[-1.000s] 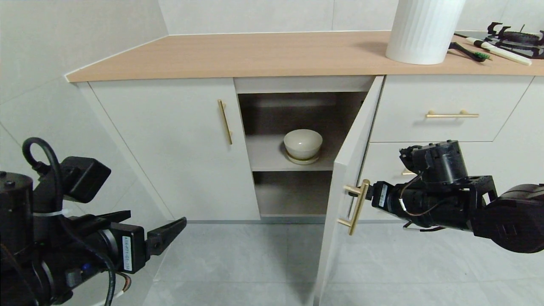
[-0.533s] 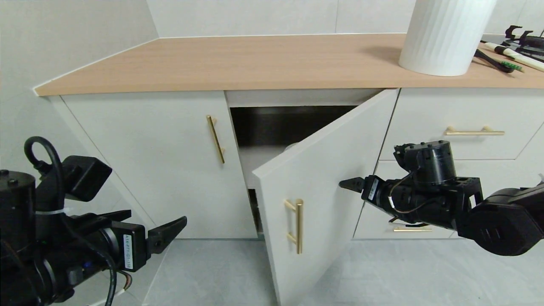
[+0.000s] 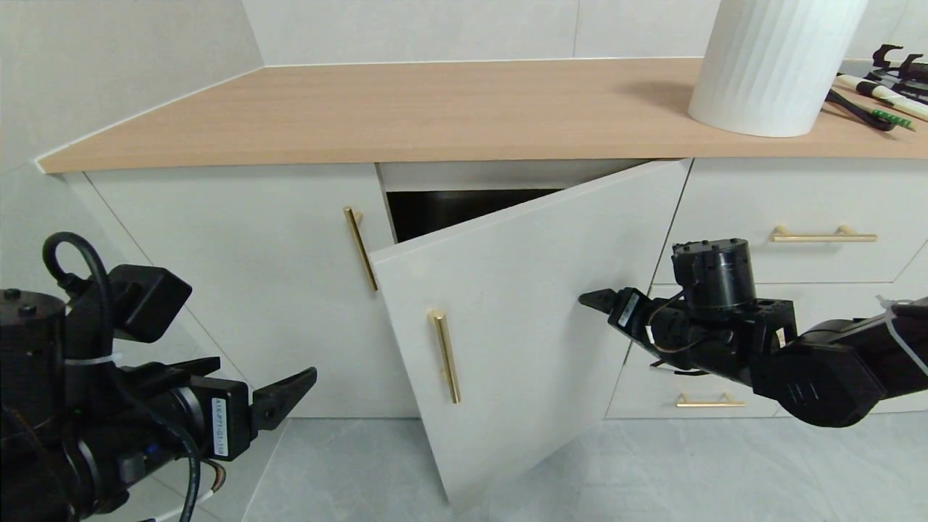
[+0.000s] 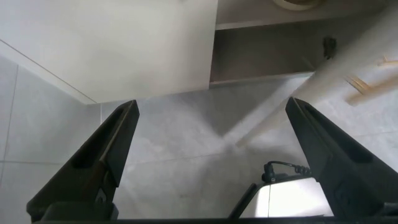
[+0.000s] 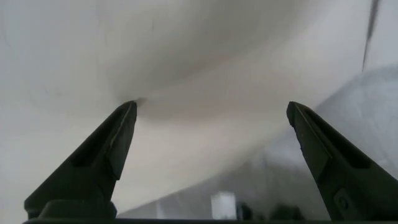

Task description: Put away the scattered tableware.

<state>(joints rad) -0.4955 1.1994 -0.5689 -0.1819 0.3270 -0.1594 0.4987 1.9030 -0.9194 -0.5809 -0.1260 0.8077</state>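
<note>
The white cabinet door [image 3: 522, 319] with a gold handle [image 3: 444, 357] stands partly ajar, leaving a dark gap [image 3: 464, 206] at its top. My right gripper [image 3: 596, 301] is open, and in the right wrist view one fingertip [image 5: 127, 106] rests against the door's face [image 5: 205, 68]. My left gripper [image 3: 268, 380] hangs open and empty low at the left, over the floor. In the left wrist view the left gripper [image 4: 211, 109] faces the cabinet's lower shelf [image 4: 267, 50], with a pale round rim [image 4: 298, 3] on the shelf above.
On the wooden countertop [image 3: 406, 109] stand a tall white ribbed container [image 3: 776, 65] and some brushes [image 3: 873, 109] at the far right. Drawers with gold handles [image 3: 823, 234] lie right of the door, a shut door [image 3: 246, 283] left of it. Grey floor tiles [image 3: 652, 471] stretch below.
The door swung from wide open to nearly shut and now hides the bowl on the shelf. My right gripper left the handle and followed the door's face. The head view shifted.
</note>
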